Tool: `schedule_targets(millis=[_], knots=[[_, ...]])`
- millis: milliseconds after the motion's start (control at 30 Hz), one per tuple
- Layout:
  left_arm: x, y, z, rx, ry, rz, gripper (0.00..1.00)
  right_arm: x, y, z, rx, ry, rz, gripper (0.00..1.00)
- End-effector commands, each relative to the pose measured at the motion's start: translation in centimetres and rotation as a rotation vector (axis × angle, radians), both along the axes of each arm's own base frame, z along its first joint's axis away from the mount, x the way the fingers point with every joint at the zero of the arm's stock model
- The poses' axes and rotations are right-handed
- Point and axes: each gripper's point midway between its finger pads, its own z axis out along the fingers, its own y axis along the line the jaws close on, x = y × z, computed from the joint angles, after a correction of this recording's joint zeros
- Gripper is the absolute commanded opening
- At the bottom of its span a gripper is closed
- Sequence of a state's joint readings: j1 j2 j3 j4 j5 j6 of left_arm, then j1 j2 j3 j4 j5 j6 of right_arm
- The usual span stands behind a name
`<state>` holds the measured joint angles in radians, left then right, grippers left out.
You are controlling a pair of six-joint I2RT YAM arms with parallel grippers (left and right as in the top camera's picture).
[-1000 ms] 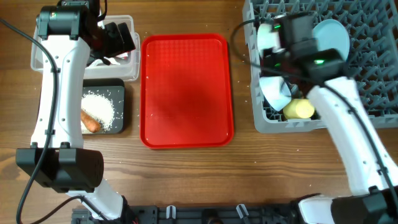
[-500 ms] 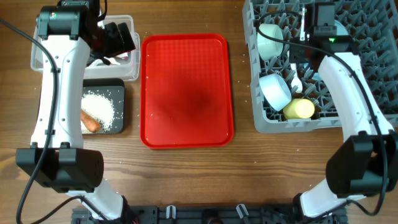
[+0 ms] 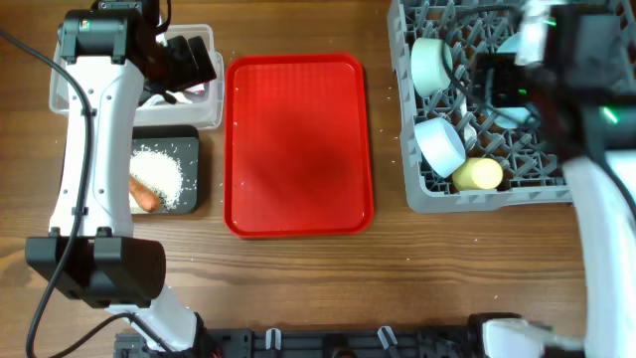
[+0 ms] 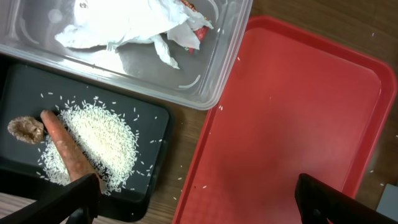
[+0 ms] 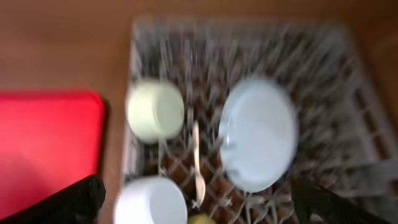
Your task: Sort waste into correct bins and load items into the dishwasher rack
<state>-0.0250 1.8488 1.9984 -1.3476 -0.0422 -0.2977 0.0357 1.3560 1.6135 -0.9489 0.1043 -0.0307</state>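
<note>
The left arm runs up the left edge of the overhead view and bends right at the top. Its left tool (image 3: 187, 64) hangs, fingers spread wide, over the clear tub (image 3: 60, 94) holding the crumpled napkin (image 4: 124, 25). Below, the black tray (image 3: 191, 144) carries rice (image 3: 159, 174), a carrot piece (image 3: 144, 194) and a brown scrap (image 4: 25, 129). The right arm (blurred) reaches up the right edge. The right tool (image 5: 199, 199) is spread and empty above the grey rack (image 3: 427, 202) at upper right, which holds the upper bowl (image 3: 430, 65), lower bowl (image 3: 440, 146), yellow cup (image 3: 477, 175), plate (image 5: 258, 134) and spoon (image 5: 197, 165).
</note>
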Motion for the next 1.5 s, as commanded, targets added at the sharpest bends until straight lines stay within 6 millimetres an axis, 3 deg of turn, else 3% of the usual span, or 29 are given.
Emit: schedule_targets(millis=[0,133,367,500,667,867,967,1067,1200,1467], knots=[[0.1,-0.1,0.4,-0.002,-0.012,-0.006,1.00,-2.8,0.3,4.1,0.024,-0.117,0.015,1.00],[0.1,-0.1,0.4,-0.002,-0.012,-0.006,1.00,-4.2,0.3,5.7,0.026,-0.168,0.016,1.00],[0.1,-0.1,0.4,-0.002,-0.012,-0.006,1.00,-3.8,0.1,5.0,0.010,-0.143,0.015,1.00],[0.1,-0.1,0.4,-0.003,-0.012,-0.006,1.00,-5.8,0.1,5.3,-0.001,-0.182,0.025,1.00],[0.1,-0.1,0.4,-0.002,-0.012,-0.006,1.00,-8.4,0.0,1.1,0.006,-0.291,0.027,1.00],[0.1,-0.1,0.4,-0.002,-0.012,-0.006,1.00,-11.2,0.5,-6.9,0.061,-0.570,0.042,1.00],[0.1,-0.1,0.4,-0.002,-0.012,-0.006,1.00,-12.6,0.5,-11.7,0.160,-0.623,0.004,1.00],[0.1,-0.1,0.4,-0.002,-0.012,-0.006,1.00,-13.2,0.6,-14.4,0.208,-0.641,-0.005,1.00],[0.1,-0.1,0.4,-0.002,-0.012,-0.006,1.00,-13.2,0.6,-16.3,0.198,-0.634,0.000,1.00],[0.1,-0.1,0.4,-0.002,-0.012,-0.006,1.00,-13.2,1.0,-16.2,0.173,-0.634,0.036,1.00]])
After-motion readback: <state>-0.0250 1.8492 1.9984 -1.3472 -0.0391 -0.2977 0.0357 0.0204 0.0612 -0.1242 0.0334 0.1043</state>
